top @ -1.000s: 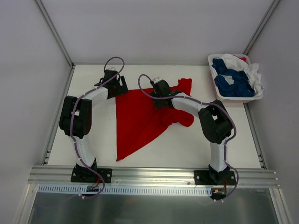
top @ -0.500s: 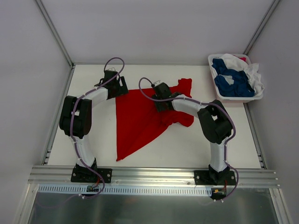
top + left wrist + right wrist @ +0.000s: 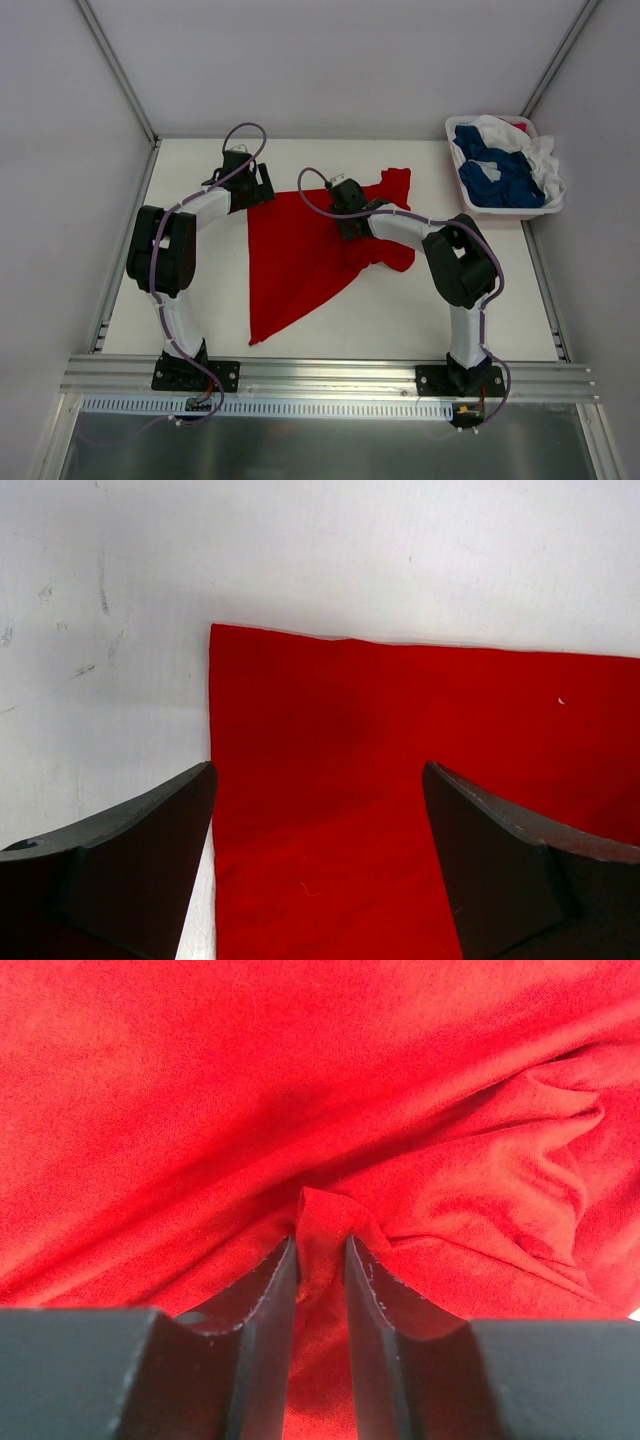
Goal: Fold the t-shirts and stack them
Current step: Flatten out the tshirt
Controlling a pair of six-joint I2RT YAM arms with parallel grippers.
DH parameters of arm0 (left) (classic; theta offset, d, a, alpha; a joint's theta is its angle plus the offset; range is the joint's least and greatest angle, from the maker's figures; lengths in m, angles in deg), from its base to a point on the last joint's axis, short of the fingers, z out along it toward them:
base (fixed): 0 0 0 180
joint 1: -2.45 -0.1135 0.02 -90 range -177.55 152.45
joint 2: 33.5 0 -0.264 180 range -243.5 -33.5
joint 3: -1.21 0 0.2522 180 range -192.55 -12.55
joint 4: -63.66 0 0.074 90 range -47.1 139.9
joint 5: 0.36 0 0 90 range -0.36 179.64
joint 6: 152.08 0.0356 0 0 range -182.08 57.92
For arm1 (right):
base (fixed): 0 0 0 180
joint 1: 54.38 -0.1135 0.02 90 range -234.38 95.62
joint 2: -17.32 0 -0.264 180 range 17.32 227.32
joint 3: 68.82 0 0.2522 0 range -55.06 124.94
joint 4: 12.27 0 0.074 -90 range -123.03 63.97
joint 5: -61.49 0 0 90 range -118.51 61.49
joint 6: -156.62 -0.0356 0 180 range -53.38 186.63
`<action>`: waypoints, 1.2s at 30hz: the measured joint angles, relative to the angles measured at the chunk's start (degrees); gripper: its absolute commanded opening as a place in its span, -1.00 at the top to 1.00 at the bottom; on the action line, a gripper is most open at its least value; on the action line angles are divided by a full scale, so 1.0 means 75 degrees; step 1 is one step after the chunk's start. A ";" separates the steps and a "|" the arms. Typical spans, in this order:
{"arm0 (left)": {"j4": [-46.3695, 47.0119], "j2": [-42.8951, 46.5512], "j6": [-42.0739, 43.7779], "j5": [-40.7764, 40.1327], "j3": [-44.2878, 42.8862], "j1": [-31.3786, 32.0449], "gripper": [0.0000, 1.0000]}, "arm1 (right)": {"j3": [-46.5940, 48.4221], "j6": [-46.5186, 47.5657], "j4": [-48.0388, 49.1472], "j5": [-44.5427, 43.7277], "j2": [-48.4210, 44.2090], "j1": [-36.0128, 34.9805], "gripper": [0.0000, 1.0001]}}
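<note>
The white bench (image 3: 420, 310) is seen bearing a red t-shirt (image 3: 290, 250), spread flat left of centre, tapered to a point near the front edge and bunched at its right side. A white basket (image 3: 510, 211) is set at the far right corner, apart from the red cloth. Faint scuffs are visible on the bench beside the shirt's squared corner.

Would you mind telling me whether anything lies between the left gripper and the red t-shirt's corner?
Nothing visible does: the open left gripper is directly over the red t-shirt corner, with only the table beside it.
</note>
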 measured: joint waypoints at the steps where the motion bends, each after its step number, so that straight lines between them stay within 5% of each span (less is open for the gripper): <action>1: 0.0003 0.0000 0.0000 0.0006 0.0000 0.0000 -0.69 | 0.0000 0.0000 0.0003 -0.0003 0.0000 0.0000 0.45; 15: 0.0009 0.0000 0.0000 0.0149 0.0003 0.0000 -0.69 | 0.0000 0.0009 -0.0044 -0.0052 -0.0093 0.0000 0.99; 36: 0.0038 0.0000 0.0000 0.0210 0.0026 0.0003 -0.69 | -0.0793 -0.0233 -0.1102 -0.1343 -0.3678 -0.0082 1.00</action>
